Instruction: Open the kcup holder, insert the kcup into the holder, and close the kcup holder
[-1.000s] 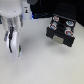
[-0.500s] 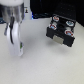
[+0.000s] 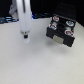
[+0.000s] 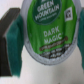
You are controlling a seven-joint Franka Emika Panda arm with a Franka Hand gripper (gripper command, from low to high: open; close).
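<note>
In the exterior view my gripper (image 3: 23,34) stands low over the white table (image 3: 35,62), at the exterior view's left. The wrist view is filled by the kcup (image 4: 49,30), its green top reading "Dark Magic". The kcup sits between my dark fingers, with a teal pad against its side. The gripper looks shut on it. The kcup holder (image 3: 60,33), a black box with a small light handle on its front, stands apart at the exterior view's right. I cannot tell whether its tray is pulled out.
Several pods with red-and-white tops (image 3: 55,21) sit on the holder. Dark clutter lines the table's far edge (image 3: 7,19).
The fingers stood wide apart a second ago and have closed in around the kcup. The arm has risen and shifted somewhat toward the middle of the exterior view.
</note>
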